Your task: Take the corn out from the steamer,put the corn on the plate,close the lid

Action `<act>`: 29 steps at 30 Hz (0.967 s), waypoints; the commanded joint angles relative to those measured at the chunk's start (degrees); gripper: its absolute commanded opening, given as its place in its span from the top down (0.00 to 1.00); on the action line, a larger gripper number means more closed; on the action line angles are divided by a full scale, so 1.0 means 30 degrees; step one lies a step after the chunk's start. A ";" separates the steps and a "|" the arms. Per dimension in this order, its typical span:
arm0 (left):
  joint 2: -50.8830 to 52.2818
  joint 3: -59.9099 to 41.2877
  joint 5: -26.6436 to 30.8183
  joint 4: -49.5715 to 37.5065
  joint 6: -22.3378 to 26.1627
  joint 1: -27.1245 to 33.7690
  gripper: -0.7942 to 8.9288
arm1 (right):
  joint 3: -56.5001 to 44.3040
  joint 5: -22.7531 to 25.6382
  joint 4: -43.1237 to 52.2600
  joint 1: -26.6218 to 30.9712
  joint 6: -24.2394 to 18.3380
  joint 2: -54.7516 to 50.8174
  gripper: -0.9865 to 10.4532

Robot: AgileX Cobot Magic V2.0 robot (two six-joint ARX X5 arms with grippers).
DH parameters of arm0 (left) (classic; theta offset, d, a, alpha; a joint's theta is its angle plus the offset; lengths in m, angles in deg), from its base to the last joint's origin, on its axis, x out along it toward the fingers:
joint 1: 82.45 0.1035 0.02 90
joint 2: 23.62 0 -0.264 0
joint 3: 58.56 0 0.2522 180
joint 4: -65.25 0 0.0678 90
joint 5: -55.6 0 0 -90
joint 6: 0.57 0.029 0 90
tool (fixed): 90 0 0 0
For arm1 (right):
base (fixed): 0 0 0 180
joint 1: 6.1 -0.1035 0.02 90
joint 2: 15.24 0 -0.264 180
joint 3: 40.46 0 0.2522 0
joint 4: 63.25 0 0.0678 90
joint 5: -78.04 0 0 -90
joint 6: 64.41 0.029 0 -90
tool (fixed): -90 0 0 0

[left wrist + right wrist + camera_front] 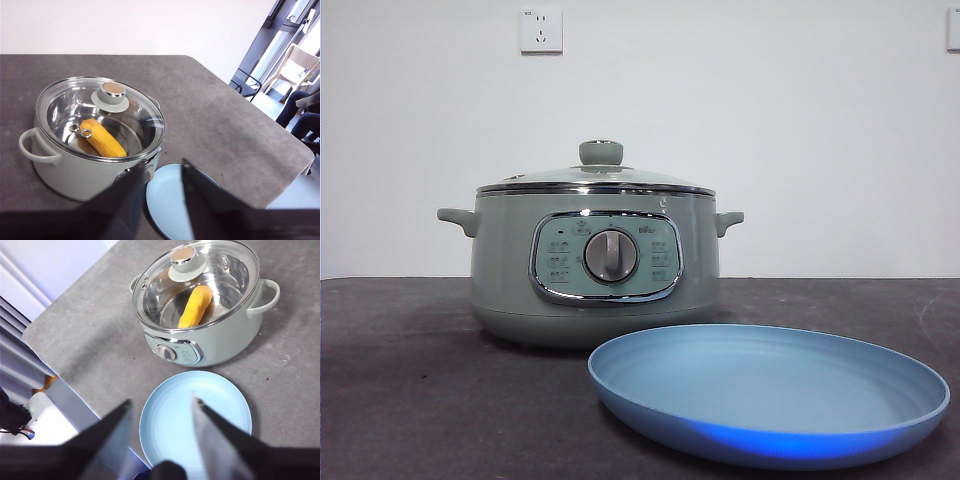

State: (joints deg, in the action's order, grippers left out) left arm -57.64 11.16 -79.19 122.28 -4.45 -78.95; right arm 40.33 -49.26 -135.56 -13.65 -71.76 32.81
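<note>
The sage-green steamer [595, 275] [75, 170] [220, 340] stands on the dark table with its glass lid [595, 180] [100, 117] [197, 282] resting on top. Through the glass the yellow-orange corn [102, 138] [196, 306] lies inside the pot. The light-blue plate [770, 395] [167, 200] [195, 415] sits bare in front of the steamer. My left gripper [162, 185] hangs open high above the plate's edge beside the pot. My right gripper [161, 412] hangs open above the plate. Neither arm shows in the front view.
A white wall with a socket [541, 30] stands behind the table. The table's edge [65, 375] runs close to the plate. Chairs and a seated person [300, 107] are beyond the table's right side.
</note>
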 commanded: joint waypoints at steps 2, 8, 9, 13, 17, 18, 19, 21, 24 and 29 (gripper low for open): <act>0.0007 0.0022 -0.0175 -0.0197 0.0226 -0.0160 0.30 | 0.0022 0.0036 0.0073 -0.0044 -0.0197 -0.0022 0.39; -0.0474 0.0022 -0.0124 -0.1180 0.0226 -0.0481 0.30 | 0.0022 0.0044 0.0080 -0.0044 -0.0197 -0.0015 0.39; -0.0707 0.0022 -0.0117 -0.1392 0.0226 -0.0568 0.30 | 0.0022 0.0044 0.0080 -0.0044 -0.0197 -0.0015 0.39; -0.1872 0.0044 -0.0087 -0.2514 0.0226 -0.1071 0.30 | 0.0022 0.0044 0.0095 -0.0044 -0.0197 -0.0015 0.39; -0.3672 0.0197 0.0175 -0.4459 0.0226 -0.1785 0.30 | 0.0022 0.0051 0.0124 -0.0044 -0.0197 0.0073 0.39; -0.4182 0.0262 0.0517 -0.5049 0.0226 -0.2062 0.30 | 0.0022 0.0051 0.0124 -0.0044 -0.0197 0.0102 0.39; -0.4612 0.0284 0.0896 -0.5639 0.0226 -0.2324 0.30 | 0.0022 0.0051 0.0124 -0.0044 -0.0197 0.0131 0.39; -0.5690 0.0423 0.1909 -0.6907 0.0233 -0.3045 0.30 | 0.0022 0.0051 0.0124 -0.0044 -0.0197 0.0240 0.39; -0.7242 0.0772 0.3286 -0.8517 0.0277 -0.4109 0.30 | 0.0022 0.0051 0.0131 -0.0044 -0.0197 0.0372 0.39; -1.0484 0.1916 0.4830 -1.0870 0.0510 -0.5763 0.30 | 0.0022 0.0051 0.0124 -0.0044 -0.0197 0.0612 0.39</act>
State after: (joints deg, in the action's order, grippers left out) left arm -87.69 16.84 -65.03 90.34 -3.95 -95.67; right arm 40.33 -49.21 -135.52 -13.65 -71.91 34.56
